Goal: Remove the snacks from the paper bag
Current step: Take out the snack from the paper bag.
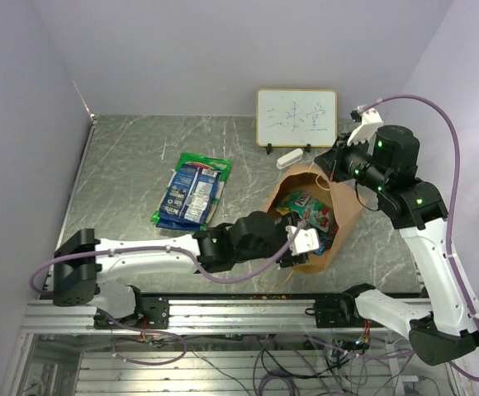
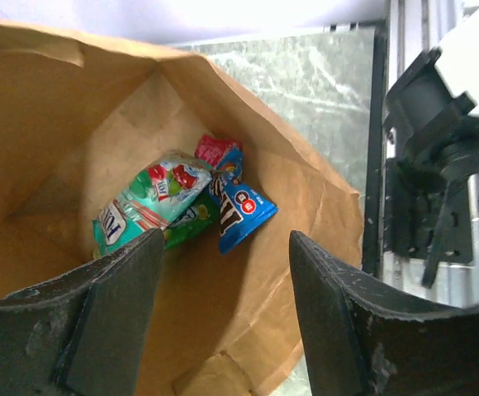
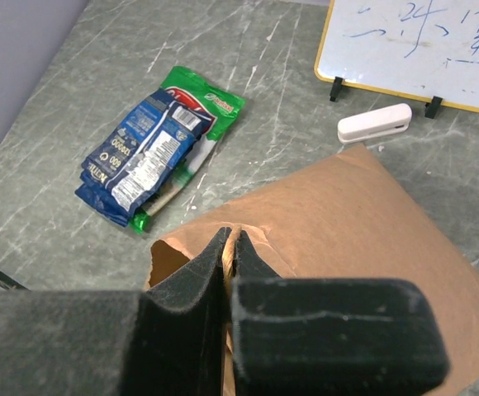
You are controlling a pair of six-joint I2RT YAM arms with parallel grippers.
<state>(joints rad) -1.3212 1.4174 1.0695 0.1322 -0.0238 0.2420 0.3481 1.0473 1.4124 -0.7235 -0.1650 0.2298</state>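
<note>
The brown paper bag (image 1: pixel 344 208) lies on the table with its mouth facing the near left. My right gripper (image 1: pixel 332 167) is shut on the bag's upper rim (image 3: pixel 322 223), the paper pinched between its fingertips (image 3: pixel 231 239). My left gripper (image 1: pixel 299 241) is at the mouth, open, with nothing between its fingers (image 2: pixel 223 243). Deep inside the bag (image 2: pixel 58 124) lie snacks: a teal pack (image 2: pixel 144 206), a blue pack (image 2: pixel 244 213), a red one (image 2: pixel 213 150) and a green one (image 2: pixel 192 224). A green chip bag under a dark blue bag (image 1: pixel 192 191) lies on the table to the left (image 3: pixel 144 153).
A small framed whiteboard (image 1: pixel 296 118) stands at the back behind the bag, with a white eraser (image 1: pixel 290 157) in front of it (image 3: pixel 374 124). The grey marbled tabletop (image 1: pixel 124 173) ends at a metal rail along the near edge (image 1: pixel 223 313).
</note>
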